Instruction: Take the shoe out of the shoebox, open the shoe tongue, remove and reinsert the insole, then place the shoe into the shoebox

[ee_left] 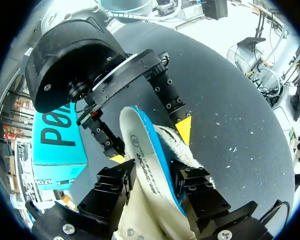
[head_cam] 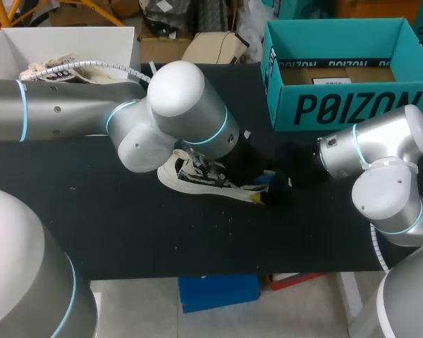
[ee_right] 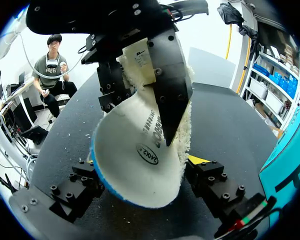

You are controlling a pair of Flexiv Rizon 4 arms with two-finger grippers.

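At the far left corner of the bench stands an open white box with a second shoe lying inside it, laces up. My left arm comes in just in front of that box and reaches to the middle of the bench, where its big wrist joint hangs over the shoe. The shoe lies on the black surface, out of the shoebox and well apart from it, partly hidden under that wrist.

In the left wrist view the left gripper is closed on the insole. One black finger presses the white printed face and the other presses the opposite side, with only the insole's thickness between them. The insole is white with a bright blue edge, and a fleecy cream layer shows along its other side. It stands up from the left gripper and reaches towards my other arm's gripper.

In the right wrist view the insole's rounded end curls into a bowl right at the right gripper, and the left gripper comes down onto it from above. Whether the right gripper actually clamps the insole or only sits around it, I cannot tell.

At the far right corner sits the teal shoebox, open, showing brown card inside. My right arm lies just in front of it.
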